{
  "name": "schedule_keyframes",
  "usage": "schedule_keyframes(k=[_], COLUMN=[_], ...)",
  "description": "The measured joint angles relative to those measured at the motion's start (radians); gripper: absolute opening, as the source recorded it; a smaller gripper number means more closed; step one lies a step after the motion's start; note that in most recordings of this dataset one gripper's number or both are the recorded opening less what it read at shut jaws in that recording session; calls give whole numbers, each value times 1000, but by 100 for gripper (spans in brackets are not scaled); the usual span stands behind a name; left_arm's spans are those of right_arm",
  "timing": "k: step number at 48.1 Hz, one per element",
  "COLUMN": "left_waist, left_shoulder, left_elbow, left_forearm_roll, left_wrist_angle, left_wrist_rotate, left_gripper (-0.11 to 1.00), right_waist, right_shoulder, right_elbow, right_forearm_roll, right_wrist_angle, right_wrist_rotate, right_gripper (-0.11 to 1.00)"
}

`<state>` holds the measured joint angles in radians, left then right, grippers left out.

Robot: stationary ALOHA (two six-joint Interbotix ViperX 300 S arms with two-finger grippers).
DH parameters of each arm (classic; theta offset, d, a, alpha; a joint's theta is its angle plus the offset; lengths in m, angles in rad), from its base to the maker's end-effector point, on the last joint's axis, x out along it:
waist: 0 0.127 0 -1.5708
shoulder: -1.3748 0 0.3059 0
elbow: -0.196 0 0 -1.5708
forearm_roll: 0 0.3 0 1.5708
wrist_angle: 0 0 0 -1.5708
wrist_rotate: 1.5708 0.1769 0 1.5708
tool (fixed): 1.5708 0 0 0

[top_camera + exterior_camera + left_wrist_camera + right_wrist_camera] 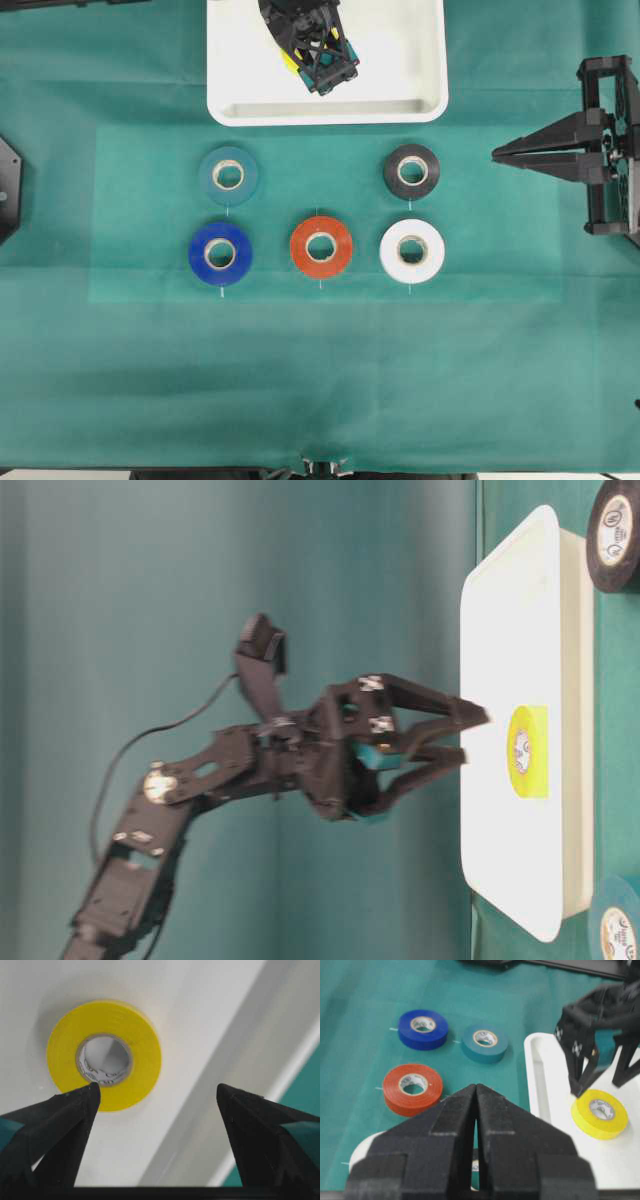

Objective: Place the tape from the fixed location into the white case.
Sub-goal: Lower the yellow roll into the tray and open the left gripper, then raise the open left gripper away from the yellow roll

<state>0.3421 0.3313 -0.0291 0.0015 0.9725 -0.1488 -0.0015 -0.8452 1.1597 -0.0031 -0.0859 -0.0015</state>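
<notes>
The yellow tape [142, 1050] lies flat inside the white case [325, 112], free of any grip. It also shows in the table-level view [527, 751] and the right wrist view [612, 1122]. My left gripper [475, 735] hovers just above it with jaws wide open and empty; in the left wrist view [157, 1092] the roll sits off towards one fingertip. From overhead the left gripper [318, 62] hides most of the tape [288, 62]. My right gripper [495, 153] is shut and empty over the cloth at the right, away from the case.
Several other rolls lie on the green cloth in front of the case: teal [228, 175], blue [221, 253], orange-red [321, 246], white [412, 250] and black [411, 171]. The case's raised rim [280, 1060] runs close beside the tape.
</notes>
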Motion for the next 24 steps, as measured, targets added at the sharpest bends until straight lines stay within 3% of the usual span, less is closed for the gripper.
schedule_keyframes(k=[24], left_waist=[-29], left_shoulder=[-87], left_elbow=[-77], left_forearm_roll=[-2], left_wrist_angle=[133], left_wrist_rotate=[-14], left_gripper=[96], right_waist=[0], right_shoulder=[0], right_elbow=[0], right_forearm_roll=[0], right_wrist_angle=[2], right_wrist_rotate=[2], right_gripper=[0])
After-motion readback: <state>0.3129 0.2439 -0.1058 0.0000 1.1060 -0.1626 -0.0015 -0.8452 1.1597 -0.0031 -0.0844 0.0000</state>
